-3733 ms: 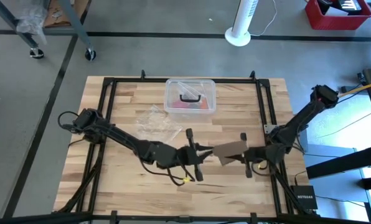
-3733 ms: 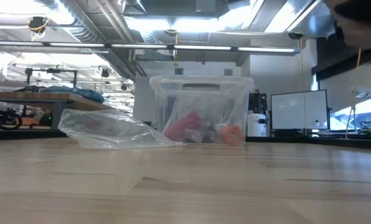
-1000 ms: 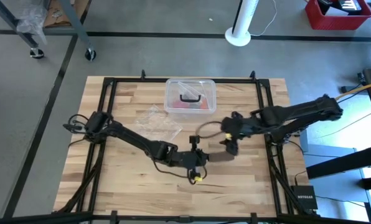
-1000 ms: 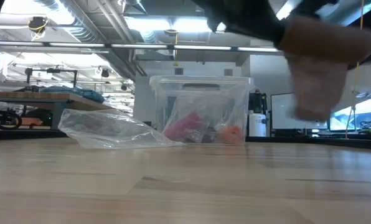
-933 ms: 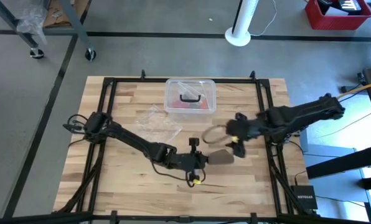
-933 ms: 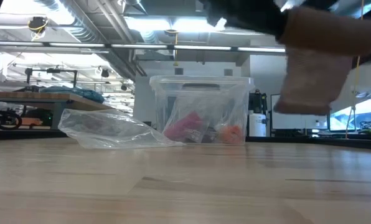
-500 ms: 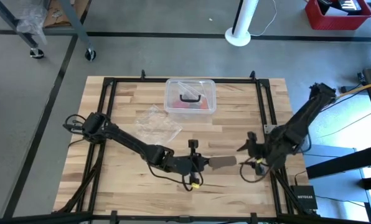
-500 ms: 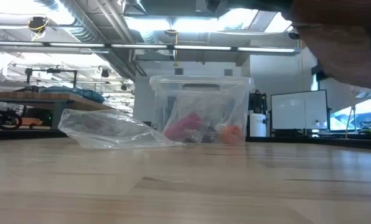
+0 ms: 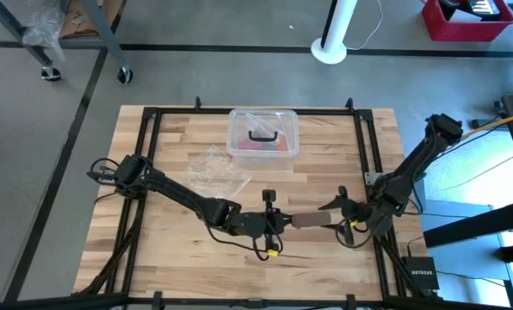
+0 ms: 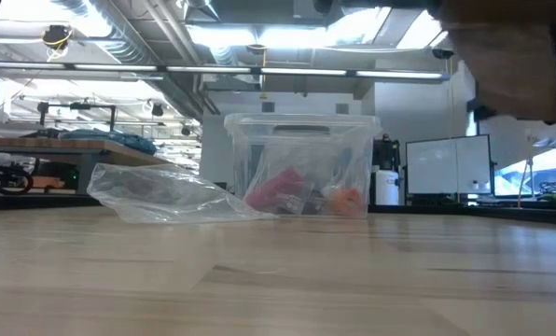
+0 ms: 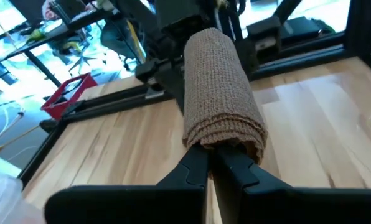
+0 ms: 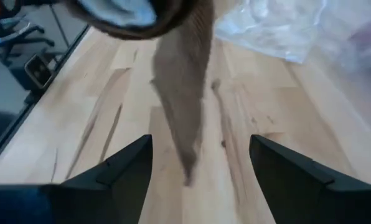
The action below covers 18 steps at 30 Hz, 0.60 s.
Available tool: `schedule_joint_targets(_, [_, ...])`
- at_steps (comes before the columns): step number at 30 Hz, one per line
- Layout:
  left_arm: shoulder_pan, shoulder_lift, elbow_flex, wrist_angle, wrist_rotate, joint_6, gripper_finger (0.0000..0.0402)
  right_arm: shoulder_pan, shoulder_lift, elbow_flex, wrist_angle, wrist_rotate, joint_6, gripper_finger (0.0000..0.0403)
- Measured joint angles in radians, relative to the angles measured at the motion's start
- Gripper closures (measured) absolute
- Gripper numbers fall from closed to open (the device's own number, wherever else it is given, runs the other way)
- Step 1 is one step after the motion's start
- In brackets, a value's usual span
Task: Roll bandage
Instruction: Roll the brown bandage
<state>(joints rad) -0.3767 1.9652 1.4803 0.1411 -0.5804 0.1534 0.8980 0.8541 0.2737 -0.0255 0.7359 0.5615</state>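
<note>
The brown bandage (image 11: 220, 93) is wound into a thick roll and held above the table's near middle (image 9: 308, 221). My left gripper (image 11: 215, 155) is shut on one end of it. In the low view the roll shows as a brown blur (image 10: 507, 51) at the upper right. A loose strip of it (image 12: 185, 93) hangs below the roll in the right wrist view. My right gripper (image 9: 338, 220) stands open just past the roll's free end, toward the table's right. Its fingers (image 12: 111, 171) are spread wide and touch nothing. My left gripper pinches the roll's end nearest to it (image 11: 226, 140) between its two shut fingers. The fingers come nearly level from the table's left and lie along the roll. The roll sticks out past the fingertips toward the table's right, lifted clear of the table.
A clear plastic box with a black handle (image 9: 262, 133) stands at the far middle, with coloured things inside (image 10: 301, 191). A crumpled clear plastic bag (image 9: 215, 170) lies to its near left. Black frame rails (image 9: 364, 155) run along the table's sides.
My right gripper, shut earlier and open now, has swung from the far side of the bandage down toward the table's near right and now faces the roll's free end. The roll still sticks out compact and level.
</note>
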Motion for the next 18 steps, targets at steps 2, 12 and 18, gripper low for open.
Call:
schedule_joint_targets(2, [-0.001, 0.000, 0.000, 0.032, 0.001, 0.007, 0.0400, -0.001, 0.000, -0.013, 0.059, 0.007, -0.034, 0.0134])
schedule_joint_targets(12, [0.002, 0.000, 0.000, 0.089, 0.084, 0.010, 0.0400, -0.002, 0.015, -0.034, 0.118, 0.103, 0.058, 0.0134])
schedule_joint_targets(18, [0.011, 0.000, 0.000, 0.096, 0.084, -0.007, 0.0400, -0.001, 0.014, -0.023, 0.325, 0.028, -0.217, 0.0168])
